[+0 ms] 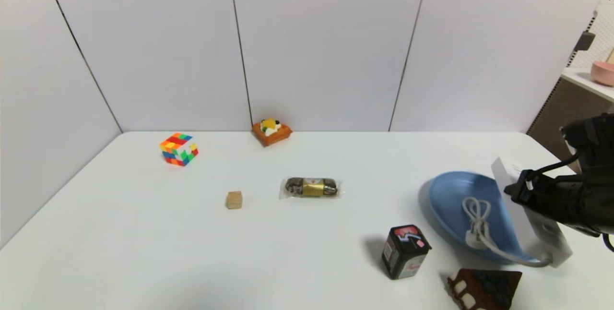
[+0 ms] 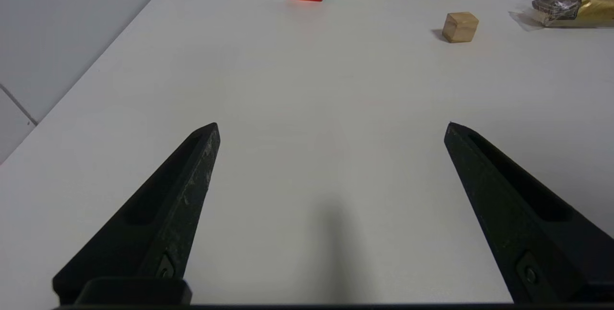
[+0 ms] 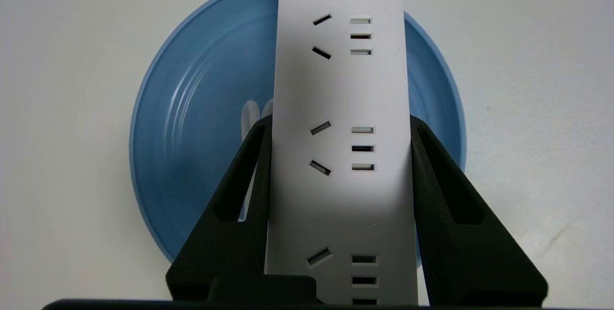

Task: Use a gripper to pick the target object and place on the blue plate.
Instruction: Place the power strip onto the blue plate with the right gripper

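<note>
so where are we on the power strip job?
Pick done: right gripper is clamped on the power strip, held above the blue plate. Its cord already lies on the plate. Left: lower and release. Left gripper open, idle.

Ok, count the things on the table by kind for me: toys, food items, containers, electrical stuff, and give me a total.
Toys: 2, puzzle cube, wooden block
Food items: 3, orange cake, wrapped snack, chocolate cake
Containers: 2, blue plate, black tin
Electrical: 1, power strip
Total: 8
</note>
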### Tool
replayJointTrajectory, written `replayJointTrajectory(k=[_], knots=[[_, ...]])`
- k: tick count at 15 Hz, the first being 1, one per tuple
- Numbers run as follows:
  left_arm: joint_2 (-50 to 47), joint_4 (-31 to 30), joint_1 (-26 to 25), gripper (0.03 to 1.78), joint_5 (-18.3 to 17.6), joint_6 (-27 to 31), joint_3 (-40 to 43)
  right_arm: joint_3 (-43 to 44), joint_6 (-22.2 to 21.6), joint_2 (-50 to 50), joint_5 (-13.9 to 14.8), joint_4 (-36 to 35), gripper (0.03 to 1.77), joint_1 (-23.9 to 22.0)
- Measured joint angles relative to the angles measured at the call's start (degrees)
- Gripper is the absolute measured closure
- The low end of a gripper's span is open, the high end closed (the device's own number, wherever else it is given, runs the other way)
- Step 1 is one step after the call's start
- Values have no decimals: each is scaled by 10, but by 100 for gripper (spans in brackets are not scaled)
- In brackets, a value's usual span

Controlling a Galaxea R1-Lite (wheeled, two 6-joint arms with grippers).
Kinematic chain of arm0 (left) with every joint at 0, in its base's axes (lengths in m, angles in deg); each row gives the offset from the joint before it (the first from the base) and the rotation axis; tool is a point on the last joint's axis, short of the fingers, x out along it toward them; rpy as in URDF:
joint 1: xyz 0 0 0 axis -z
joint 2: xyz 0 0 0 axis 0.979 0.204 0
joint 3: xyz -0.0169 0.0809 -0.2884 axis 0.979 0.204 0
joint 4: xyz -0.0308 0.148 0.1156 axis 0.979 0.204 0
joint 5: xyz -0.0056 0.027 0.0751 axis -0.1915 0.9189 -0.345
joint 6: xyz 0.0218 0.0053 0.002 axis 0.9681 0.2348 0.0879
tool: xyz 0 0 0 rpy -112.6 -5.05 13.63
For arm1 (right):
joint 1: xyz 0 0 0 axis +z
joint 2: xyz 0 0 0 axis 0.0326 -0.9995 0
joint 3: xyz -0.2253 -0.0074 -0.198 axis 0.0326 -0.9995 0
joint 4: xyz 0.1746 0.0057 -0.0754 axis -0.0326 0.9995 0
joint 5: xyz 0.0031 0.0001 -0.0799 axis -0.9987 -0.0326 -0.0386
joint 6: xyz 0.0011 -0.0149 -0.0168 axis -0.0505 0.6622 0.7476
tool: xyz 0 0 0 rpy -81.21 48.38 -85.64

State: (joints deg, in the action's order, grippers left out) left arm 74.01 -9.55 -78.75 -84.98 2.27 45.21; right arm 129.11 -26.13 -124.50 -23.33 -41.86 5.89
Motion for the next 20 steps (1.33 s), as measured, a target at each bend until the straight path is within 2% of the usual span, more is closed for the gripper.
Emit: replayJointTrajectory(k=[4, 8, 18, 20], knots=[[0, 0, 0, 12, 0, 0, 0, -45, 6, -10, 2, -83, 95, 15], [0, 0, 0, 12, 0, 0, 0, -65, 8, -33, 5, -127, 95, 19], [0, 0, 0, 12, 0, 0, 0, -71, 14, -61, 7, -138, 96, 20], [0, 0, 0, 12, 0, 0, 0, -69, 15, -60, 6, -134, 84, 21]])
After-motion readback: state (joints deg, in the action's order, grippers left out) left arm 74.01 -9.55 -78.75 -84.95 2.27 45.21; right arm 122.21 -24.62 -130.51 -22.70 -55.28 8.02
